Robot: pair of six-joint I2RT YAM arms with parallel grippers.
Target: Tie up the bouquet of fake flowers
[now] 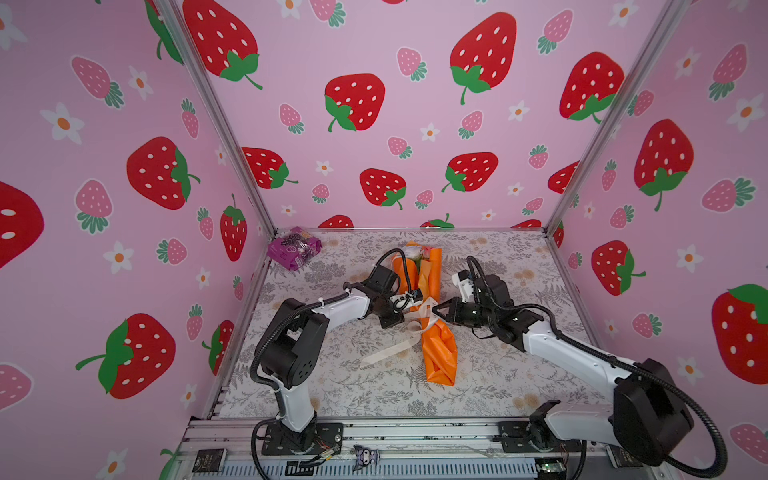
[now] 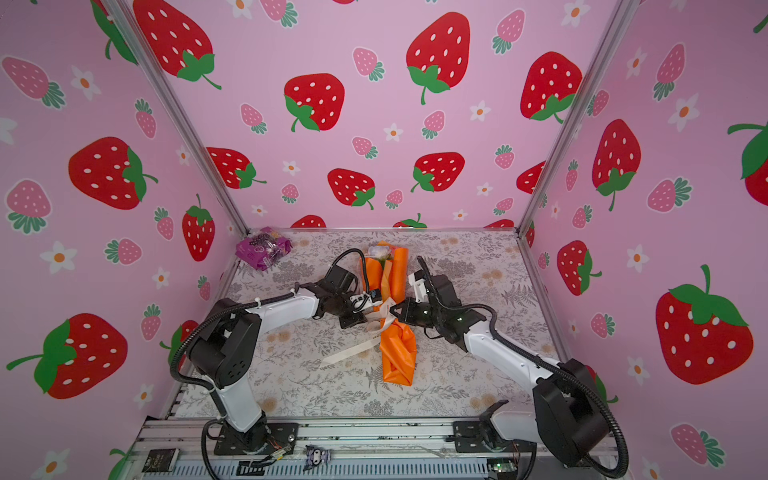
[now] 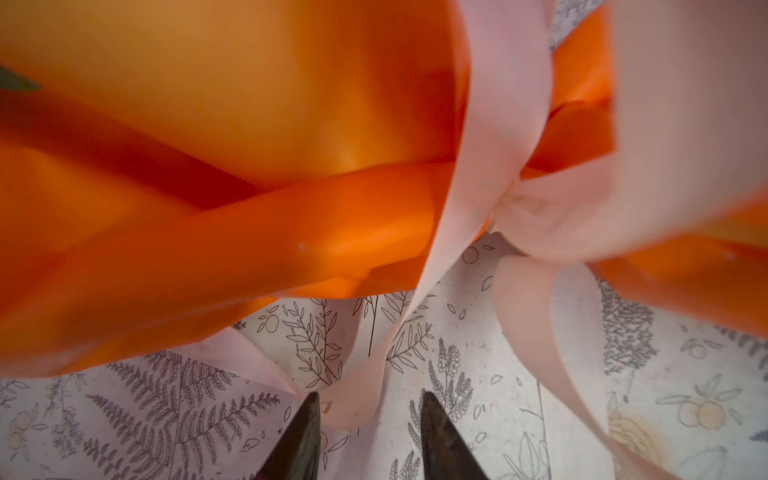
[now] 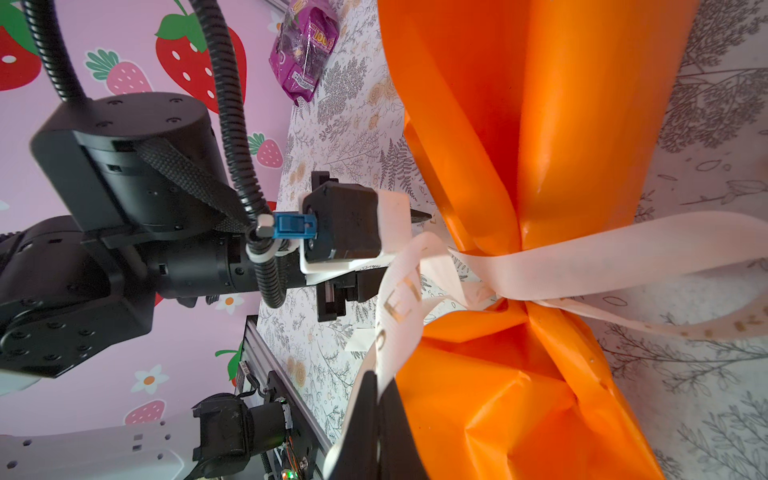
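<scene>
Orange wrapping paper (image 1: 439, 353) is covering nearly all of the bouquet of fake flowers (image 2: 398, 357), which is lying lengthwise in the middle of the table (image 1: 519, 374). Its pale flower heads (image 1: 415, 251) are peeking out of the end nearer the back wall, and its crumpled closed end is pointing toward the arms' bases. A pale pink ribbon (image 4: 602, 257) is cinching the paper into a narrow waist about midway along and is gathering into a knot (image 4: 498, 291) there. In both top views one loose tail is trailing flat over the table toward the front left (image 1: 386, 353) (image 2: 349, 353). The left fingers (image 3: 299, 440) are hanging low over the table just beside the waist, on the bouquet's left. They are standing apart, and a drooping loop of the ribbon is sitting between their tips with a clear gap on one side, so they are not gripping it. The right fingers (image 4: 361, 415) are reaching in from the bouquet's right and are clenching a stretch of the ribbon that is carrying gold lettering, right against the edge of the paper. In the right wrist view the left arm's wrist (image 4: 340, 232) is facing them across the waist. A crinkly purple packet (image 1: 294, 247) is resting in the back left corner of the table, well apart from the bouquet and both arms.
</scene>
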